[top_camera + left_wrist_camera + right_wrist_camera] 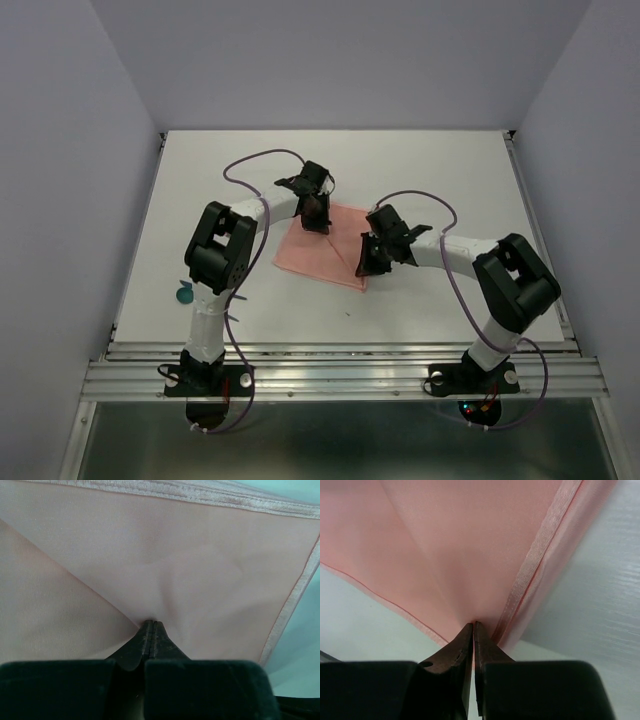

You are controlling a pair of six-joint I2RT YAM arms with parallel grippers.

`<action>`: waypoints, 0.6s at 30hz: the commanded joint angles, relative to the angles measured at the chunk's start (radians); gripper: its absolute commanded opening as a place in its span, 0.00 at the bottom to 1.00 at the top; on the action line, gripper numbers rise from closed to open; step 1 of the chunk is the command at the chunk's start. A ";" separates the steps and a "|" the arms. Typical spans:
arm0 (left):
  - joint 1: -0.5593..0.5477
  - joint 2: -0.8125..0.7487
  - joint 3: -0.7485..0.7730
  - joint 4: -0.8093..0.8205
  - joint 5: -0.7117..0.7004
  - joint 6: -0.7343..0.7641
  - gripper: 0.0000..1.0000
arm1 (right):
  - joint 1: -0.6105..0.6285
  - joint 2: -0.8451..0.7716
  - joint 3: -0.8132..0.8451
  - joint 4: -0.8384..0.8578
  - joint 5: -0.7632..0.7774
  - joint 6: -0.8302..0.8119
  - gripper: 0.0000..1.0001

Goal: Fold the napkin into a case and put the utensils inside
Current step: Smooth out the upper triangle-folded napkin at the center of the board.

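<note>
Napkin: mid-surface, between the two arms, mostly flat; raised fold along its 3 o'clock side.
Left pincer: clamped on cloth well in from the napkin's hemmed edges, jaws pressed together with fabric puckering into them.
Right pincer: clamped on the hemmed corner at about 4 o'clock, jaws likewise closed on cloth.
Held line: runs roughly 11 to 5 o'clock; free cloth lies toward 8 o'clock of both pincers.
Next move, judged: carry both grips together toward 8 o'clock to lay the fold.
Utensils: teal, only partly seen, well apart at 8 o'clock, beside the left arm, the nearer one.
Surface: white.
</note>
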 commanded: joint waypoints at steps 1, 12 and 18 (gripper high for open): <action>-0.004 -0.029 0.035 -0.049 -0.026 0.030 0.00 | 0.005 -0.027 0.093 -0.017 0.033 -0.021 0.10; 0.019 -0.047 0.144 -0.097 -0.027 0.036 0.00 | 0.005 0.097 0.288 0.010 0.059 0.000 0.11; 0.075 -0.005 0.161 -0.083 -0.026 0.024 0.00 | 0.005 0.217 0.348 0.041 0.047 0.022 0.11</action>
